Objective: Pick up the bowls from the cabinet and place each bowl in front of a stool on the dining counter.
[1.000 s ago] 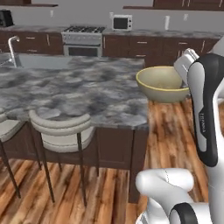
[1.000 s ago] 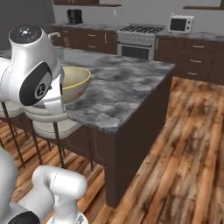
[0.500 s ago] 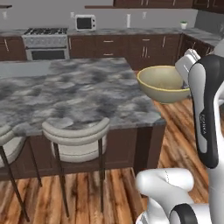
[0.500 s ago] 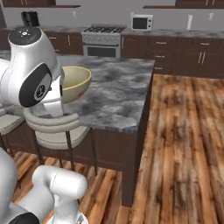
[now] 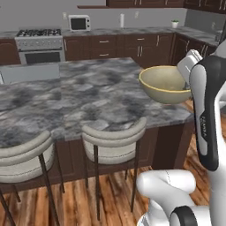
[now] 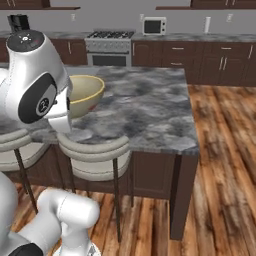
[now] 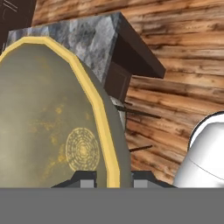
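Note:
The olive-tan bowl with its yellowish rim hangs by the near right corner of the dining counter. My gripper is shut on the bowl's rim, one finger on each side of the wall. From the right base view the bowl sits just behind my arm, above the marbled slab. The slab's corner lies to the side of the bowl. Two padded stools stand at the counter's near side. The painted bowl and the cabinet are out of view.
A built-in sink lies at the counter's far left. A stove and a microwave line the back wall above low drawer cabinets. Open wood floor runs to the right of the counter.
The back wall has slid left and the counter's near corner and the stools have slid right in both base views, so the base has driven. The bowl stays in my gripper, held the same way.

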Robot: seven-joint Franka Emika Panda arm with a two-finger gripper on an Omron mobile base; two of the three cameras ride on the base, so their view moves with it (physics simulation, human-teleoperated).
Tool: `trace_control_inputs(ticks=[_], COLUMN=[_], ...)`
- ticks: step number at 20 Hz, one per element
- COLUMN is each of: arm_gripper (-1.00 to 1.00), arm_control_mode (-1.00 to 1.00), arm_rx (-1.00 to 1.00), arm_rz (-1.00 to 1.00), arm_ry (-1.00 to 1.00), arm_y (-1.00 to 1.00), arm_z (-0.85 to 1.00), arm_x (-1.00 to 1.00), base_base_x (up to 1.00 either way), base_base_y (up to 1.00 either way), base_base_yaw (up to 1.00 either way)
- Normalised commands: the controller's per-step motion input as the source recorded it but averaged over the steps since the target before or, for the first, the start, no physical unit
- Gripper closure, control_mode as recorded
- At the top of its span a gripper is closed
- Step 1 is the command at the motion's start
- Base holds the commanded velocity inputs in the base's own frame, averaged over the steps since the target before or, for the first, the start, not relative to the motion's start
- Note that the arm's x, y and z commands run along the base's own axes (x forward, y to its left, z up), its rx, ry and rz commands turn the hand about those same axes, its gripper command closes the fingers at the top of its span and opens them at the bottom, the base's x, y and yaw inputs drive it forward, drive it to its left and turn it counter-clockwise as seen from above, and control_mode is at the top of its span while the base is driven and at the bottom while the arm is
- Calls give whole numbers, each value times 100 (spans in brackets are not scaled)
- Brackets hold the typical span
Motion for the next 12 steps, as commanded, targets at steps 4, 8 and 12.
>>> trace_control_inputs(ticks=[4, 8, 12], arm_gripper=[100, 100, 100], arm_control_mode=[100, 100, -100], arm_rx=[0, 0, 0], arm_rz=[0, 0, 0], arm_ry=[0, 0, 0], arm_y=[0, 0, 12], arm_z=[0, 0, -17], arm_x=[0, 0, 50], base_base_x=[61, 76, 42], base_base_y=[0, 7, 6], base_base_yaw=[0, -3, -1])
